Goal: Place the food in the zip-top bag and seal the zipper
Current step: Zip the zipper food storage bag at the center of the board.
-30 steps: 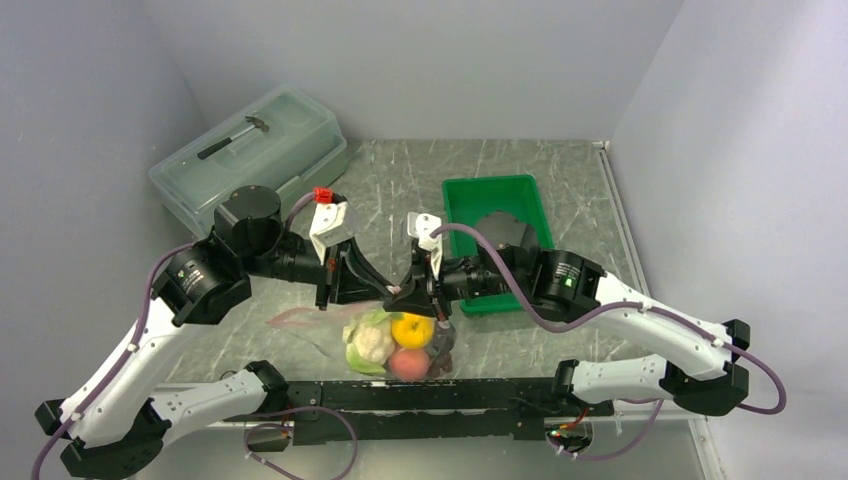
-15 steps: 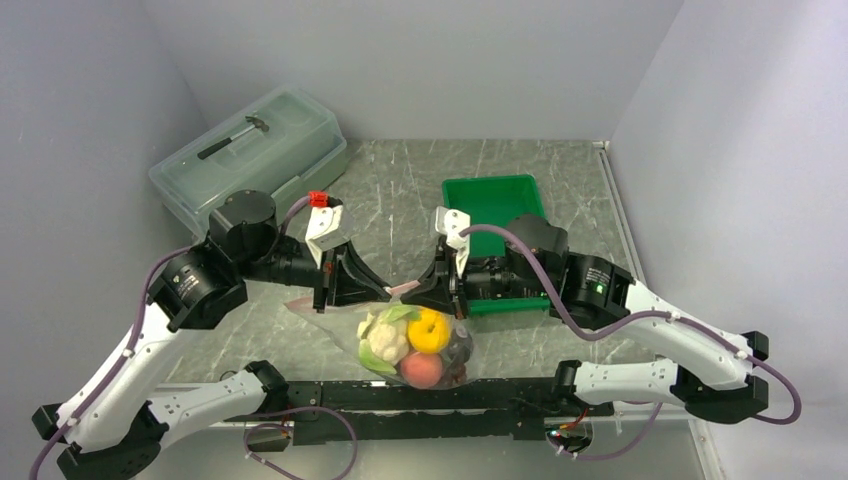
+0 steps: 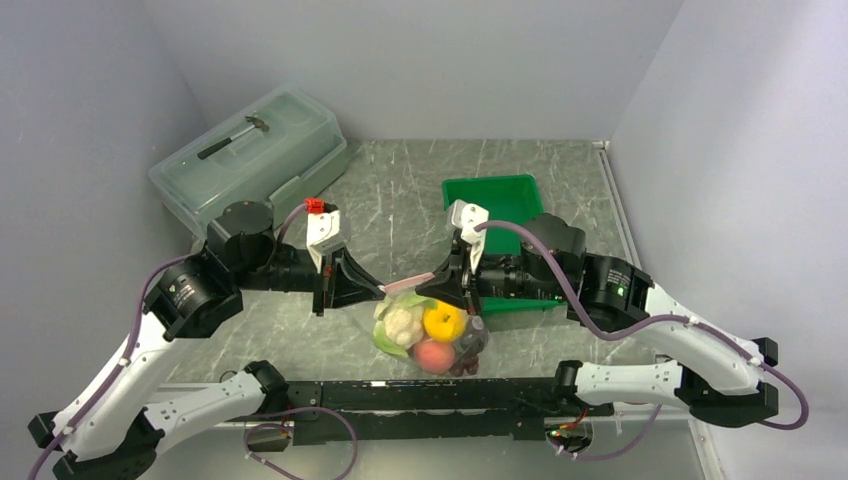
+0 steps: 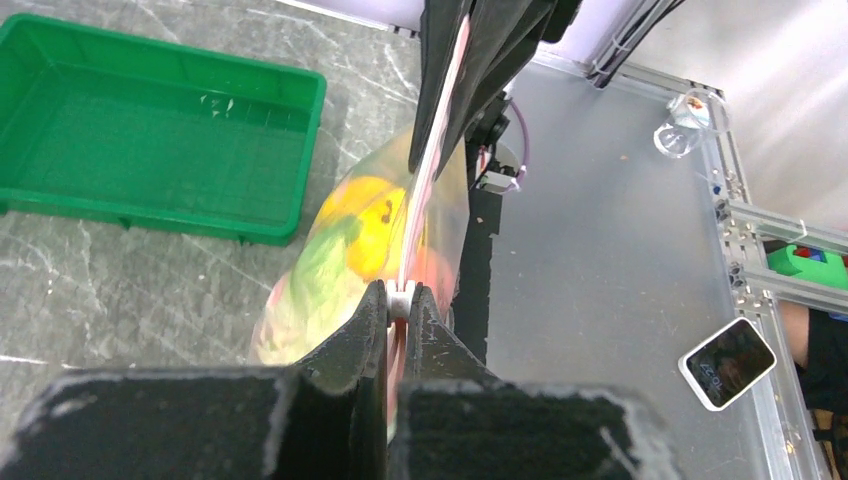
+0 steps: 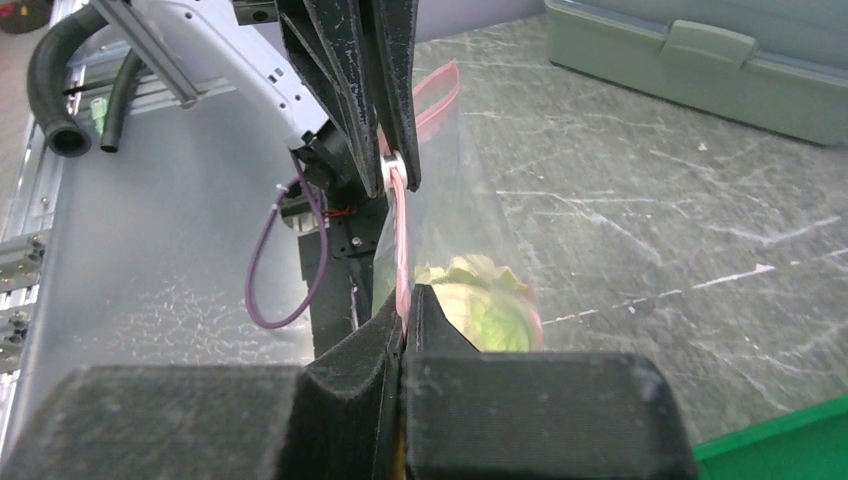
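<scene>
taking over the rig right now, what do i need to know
Grippers: left gripper shut on the zipper; right gripper shut on it too, facing the left one.
Things: zip-top bag hangs between them, with the food inside: cauliflower, yellow pepper, peach showing.
Done: food bagged.
Left: sealing. How far the zipper is closed cannot be told, so check it.

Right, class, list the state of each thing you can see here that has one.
zip-top bag: hanging between both pincers, filled.
zipper: pulled taut, pinched at one end and at the slider.
food: inside the bag.
left pincer: shut on the zipper.
right pincer: shut on the zipper.
green tray: empty.
lidded box: lid on.
</scene>
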You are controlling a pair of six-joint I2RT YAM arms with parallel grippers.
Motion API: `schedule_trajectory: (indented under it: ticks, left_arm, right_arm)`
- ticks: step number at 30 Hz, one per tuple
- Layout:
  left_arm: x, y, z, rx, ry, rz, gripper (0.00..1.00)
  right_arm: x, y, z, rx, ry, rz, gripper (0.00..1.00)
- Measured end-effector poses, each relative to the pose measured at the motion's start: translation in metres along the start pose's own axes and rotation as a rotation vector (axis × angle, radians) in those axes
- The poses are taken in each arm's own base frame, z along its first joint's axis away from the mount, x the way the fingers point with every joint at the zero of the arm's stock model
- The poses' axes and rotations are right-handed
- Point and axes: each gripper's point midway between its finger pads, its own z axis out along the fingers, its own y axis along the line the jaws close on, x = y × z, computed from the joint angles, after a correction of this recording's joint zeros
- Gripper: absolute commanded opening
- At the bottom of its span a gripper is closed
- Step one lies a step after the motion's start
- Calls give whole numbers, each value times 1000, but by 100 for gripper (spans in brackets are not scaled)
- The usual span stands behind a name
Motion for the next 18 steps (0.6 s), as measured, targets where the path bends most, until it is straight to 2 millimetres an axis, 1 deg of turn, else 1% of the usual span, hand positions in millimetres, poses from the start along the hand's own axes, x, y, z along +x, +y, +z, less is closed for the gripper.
schedule_trajectory:
  ticks: [8,13,18]
  left_arm:
    - [10,9,-6,-80,3,-5,0]
    - [11,12,-12,-121,-5,1,0]
    - [19,17,-16,-160,6,-5,0]
  right_arm:
    - [-3,-8,-12,67,-15,12,0]
    - [-11,-12,-21,103,-31,19,0]
    - [-19,-17,-30,148,-47,29,0]
